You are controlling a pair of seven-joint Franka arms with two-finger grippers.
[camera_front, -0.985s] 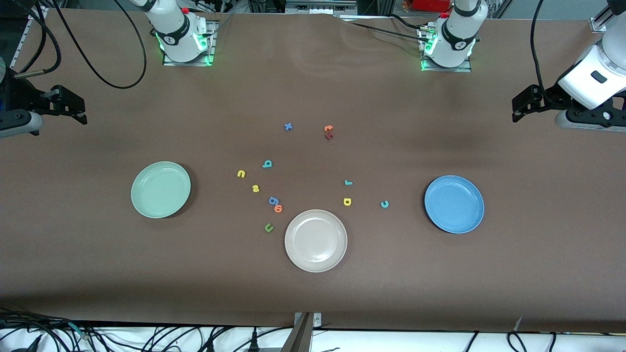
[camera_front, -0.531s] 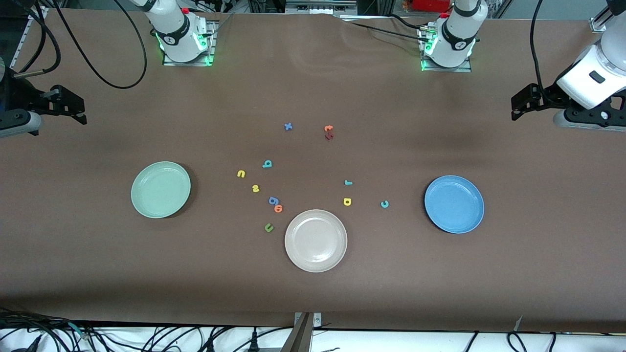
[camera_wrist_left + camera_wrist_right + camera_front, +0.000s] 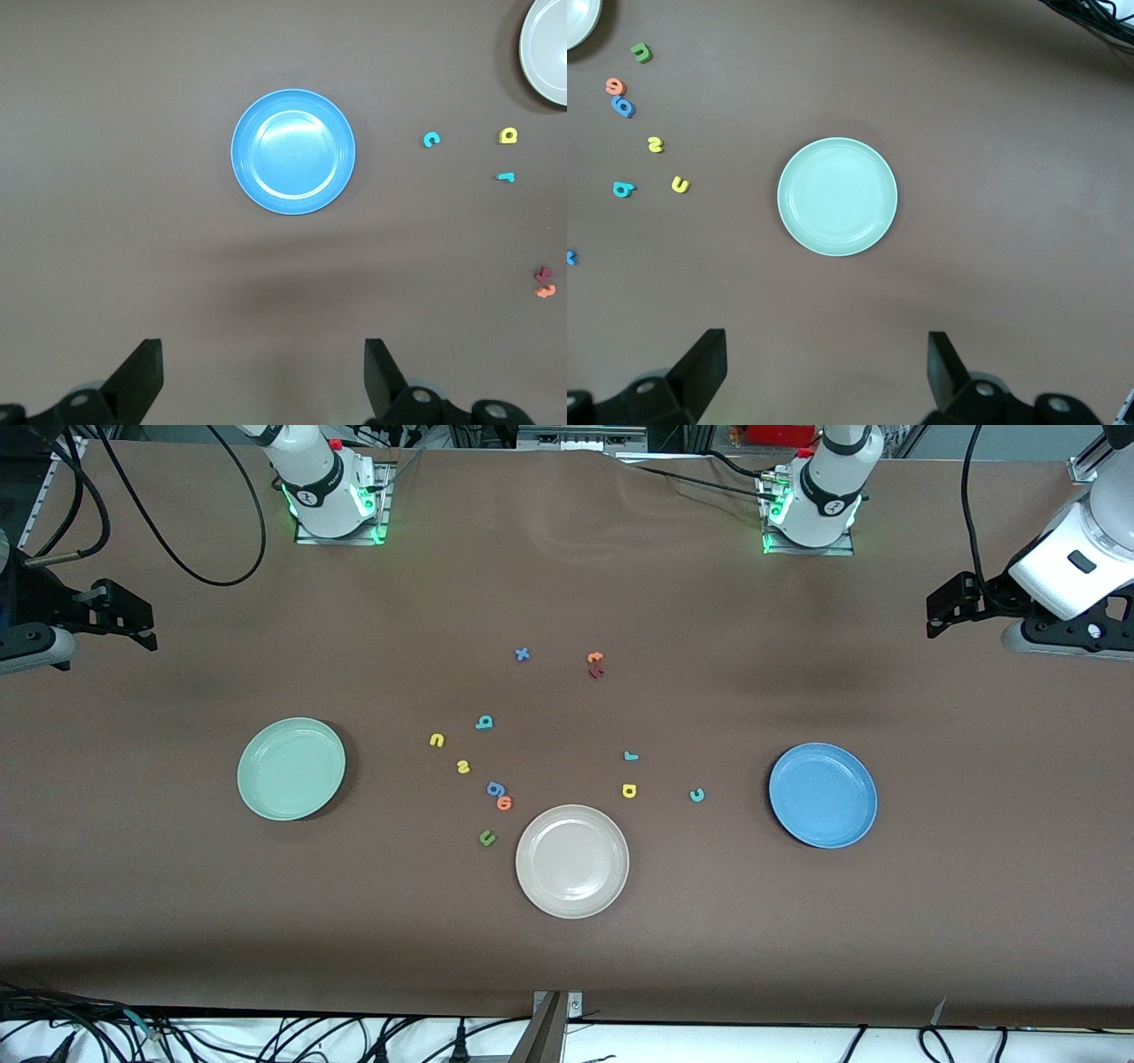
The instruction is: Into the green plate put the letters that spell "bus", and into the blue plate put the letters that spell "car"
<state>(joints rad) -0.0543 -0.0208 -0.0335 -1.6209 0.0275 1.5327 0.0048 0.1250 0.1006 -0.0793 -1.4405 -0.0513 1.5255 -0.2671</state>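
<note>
High over the table's ends, left gripper (image 3: 261,376) and right gripper (image 3: 827,372) hang with jaws wide apart, gripping nothing. Below them, well apart from either: blue plate (image 3: 823,795), green plate (image 3: 291,768). Between plates, on bare table: b (image 3: 484,723), u (image 3: 437,740), s (image 3: 462,767), c (image 3: 697,795), a (image 3: 629,790), r (image 3: 631,756).

The front camera is looking down from high across the table (image 3: 177,921). Each wrist camera is looking straight down from high up, sharing the blue plate (image 3: 293,151) and green plate (image 3: 837,197) with it.

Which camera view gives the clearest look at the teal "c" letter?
The left wrist view: the teal "c" lies flat beside the blue plate, its opening plainly readable. The front view shows the same letter as a smaller shape on the table. The right wrist view does not show it at all.
</note>
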